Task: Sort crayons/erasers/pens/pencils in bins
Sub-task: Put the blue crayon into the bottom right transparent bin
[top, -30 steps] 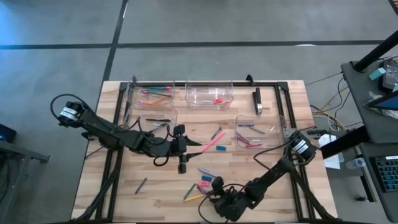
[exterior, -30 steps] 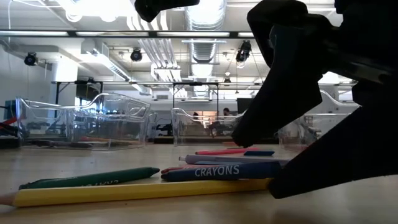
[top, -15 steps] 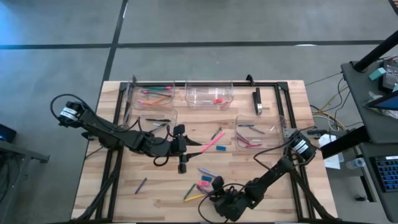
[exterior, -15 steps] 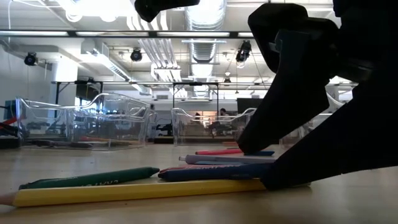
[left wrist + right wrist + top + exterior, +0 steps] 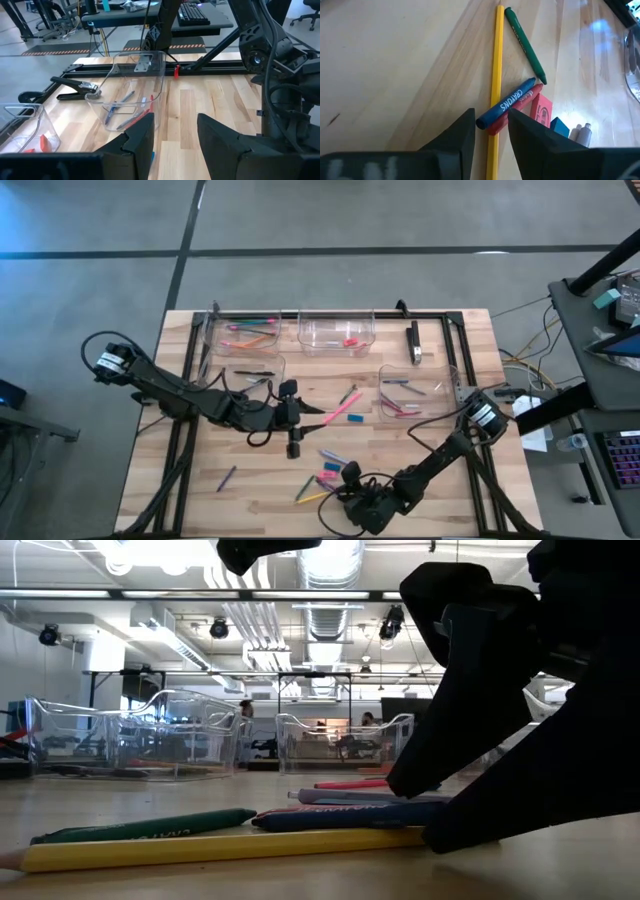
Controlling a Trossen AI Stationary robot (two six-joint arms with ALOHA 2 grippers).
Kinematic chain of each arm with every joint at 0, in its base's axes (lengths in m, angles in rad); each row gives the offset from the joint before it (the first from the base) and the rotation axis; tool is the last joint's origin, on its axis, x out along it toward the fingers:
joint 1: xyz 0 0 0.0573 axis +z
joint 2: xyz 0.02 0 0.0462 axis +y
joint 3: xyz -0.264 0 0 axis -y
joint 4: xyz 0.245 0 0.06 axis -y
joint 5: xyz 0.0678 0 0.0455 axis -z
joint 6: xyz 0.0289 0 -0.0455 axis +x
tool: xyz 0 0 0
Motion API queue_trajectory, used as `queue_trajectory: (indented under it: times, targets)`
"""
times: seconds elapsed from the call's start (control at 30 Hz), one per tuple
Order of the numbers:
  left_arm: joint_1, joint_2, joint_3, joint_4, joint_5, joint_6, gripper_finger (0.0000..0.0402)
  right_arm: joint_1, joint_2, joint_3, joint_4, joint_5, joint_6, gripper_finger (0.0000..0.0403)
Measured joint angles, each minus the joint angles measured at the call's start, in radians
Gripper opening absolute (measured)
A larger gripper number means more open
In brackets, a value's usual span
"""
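Across the wooden table [image 5: 200, 460] you have the bins [image 5: 335, 330] partly filled, with a cluster of sticks and erasers loose near the front. Your right gripper [image 5: 490, 125] sits low, fingers closing around the blue crayon [image 5: 506, 102], not yet clamped. Left gripper [image 5: 293, 418] waits mid-table, fingers parted, empty. Open workshop behind.

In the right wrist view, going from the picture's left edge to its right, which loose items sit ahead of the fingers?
Yellow pencil → blue crayon → green crayon → pink eraser → blue eraser.
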Motion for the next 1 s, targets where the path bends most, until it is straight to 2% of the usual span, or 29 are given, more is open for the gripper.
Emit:
queue_trajectory:
  times: [0.53, 0.83, 1.0]
  targets:
    - [0.000, 0.000, -0.001, 0.000, 0.000, 0.000, 0.0134, -0.007, 0.000, -0.001, -0.015, -0.003, 0.019, 0.0104]
    - [0.000, 0.000, -0.001, 0.000, 0.000, 0.000, 0.0134, -0.008, 0.000, -0.001, -0.020, 0.001, 0.026, 0.0050]
    - [0.000, 0.000, -0.001, 0.000, 0.000, 0.000, 0.0134, -0.008, 0.000, -0.001, -0.020, 0.002, 0.022, 0.0037]
